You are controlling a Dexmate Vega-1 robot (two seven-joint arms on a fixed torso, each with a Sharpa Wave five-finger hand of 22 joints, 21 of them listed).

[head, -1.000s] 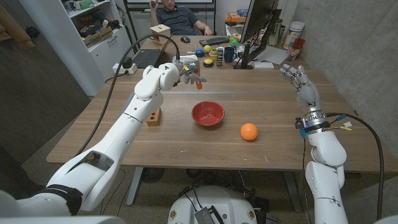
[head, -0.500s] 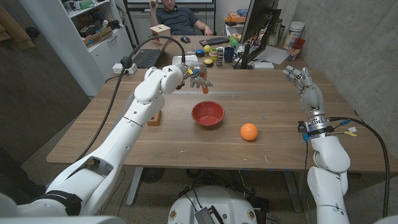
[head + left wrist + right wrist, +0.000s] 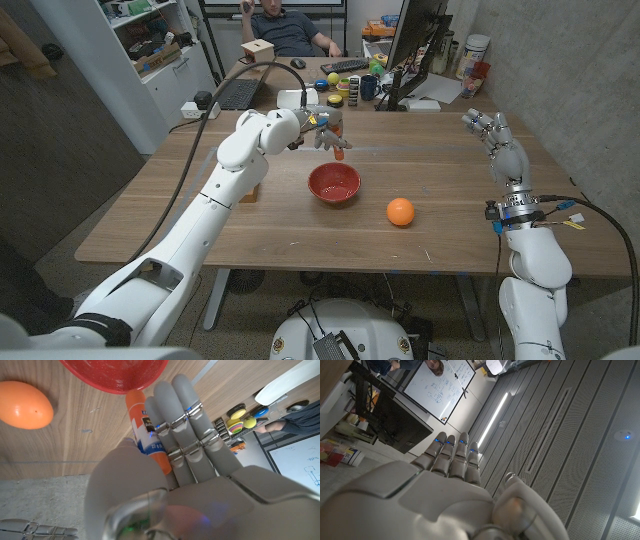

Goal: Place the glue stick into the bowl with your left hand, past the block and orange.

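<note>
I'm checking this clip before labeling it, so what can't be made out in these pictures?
- Block, head view: mostly hidden behind the left arm.
- Glue stick, left wrist view: its lower end is covered by the left hand; in the head view it is too small to read.
- Bowl, left wrist view: cut off by the picture's edge.

The bowl point(image 3: 334, 184) is being flanked by the orange point(image 3: 400, 211) at four o'clock and the block point(image 3: 251, 192) at nine o'clock.
</note>
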